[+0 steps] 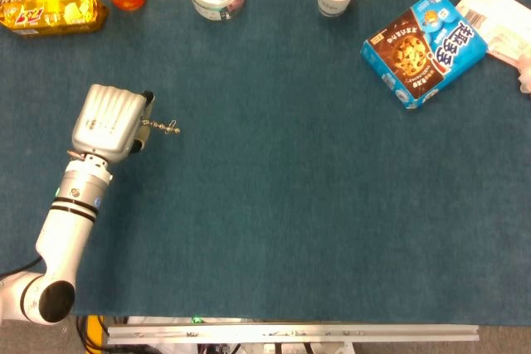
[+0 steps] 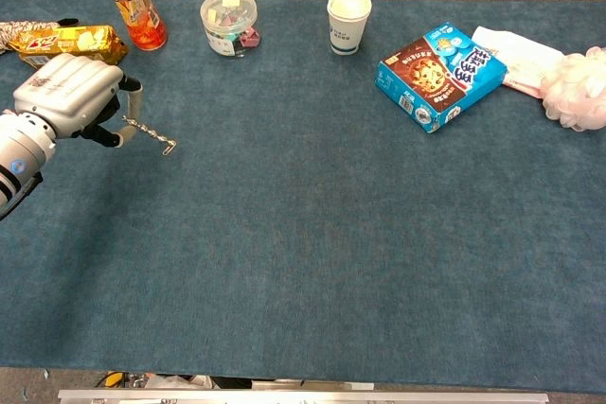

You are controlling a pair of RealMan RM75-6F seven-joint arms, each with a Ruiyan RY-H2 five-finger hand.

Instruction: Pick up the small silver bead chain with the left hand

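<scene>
Your left hand (image 1: 108, 120) was at the left side of the blue cloth-covered table (image 1: 282, 205), its fingers curled in and pinching one end of the small silver bead chain (image 1: 162, 127). The chain stuck out sideways from the fingertips toward the table's middle. In the chest view the chain (image 2: 150, 135) sloped down from the hand (image 2: 66, 96), its free end at or just above the cloth, over a small paper clip; whether they touched could not be told. You seemed to hold it by the end so the rest could trail clear as it lifted. Your right hand was in neither view.
</scene>
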